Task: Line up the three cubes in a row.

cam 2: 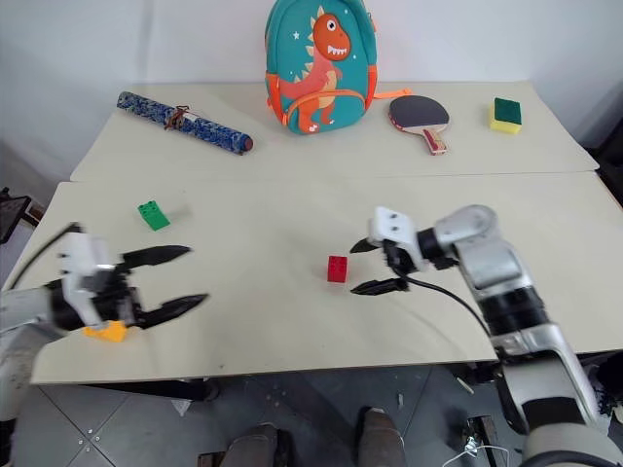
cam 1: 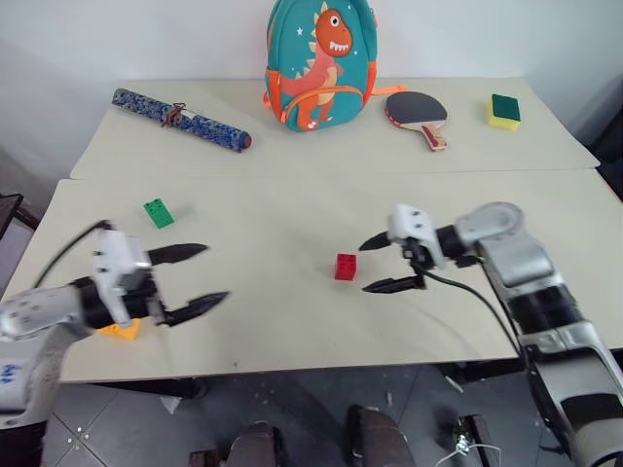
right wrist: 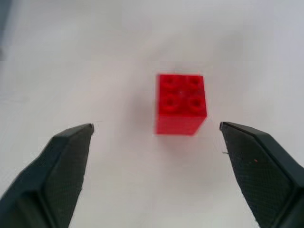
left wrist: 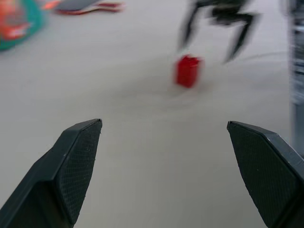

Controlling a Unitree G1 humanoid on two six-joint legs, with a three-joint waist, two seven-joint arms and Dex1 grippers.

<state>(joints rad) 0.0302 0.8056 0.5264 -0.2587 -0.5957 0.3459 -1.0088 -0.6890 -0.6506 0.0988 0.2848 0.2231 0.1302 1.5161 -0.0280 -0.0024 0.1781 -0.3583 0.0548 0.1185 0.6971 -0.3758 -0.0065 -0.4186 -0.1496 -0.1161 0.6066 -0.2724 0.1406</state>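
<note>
Pale counter [cam 1: 292, 321] carrying three cubes well apart, not yet in a row: green cube [cam 1: 158, 212] toward the left, red cube [cam 1: 346, 266] mid-counter, yellow-orange cube [cam 1: 121, 330] at the near left edge, partly hidden behind the left gripper [cam 1: 201, 277]. Best fetched next and set beside red, studs up. Right gripper [cam 1: 382, 263] wide open, empty, just beside red, angled slightly down. Left gripper level, spread wide, empty.
</note>
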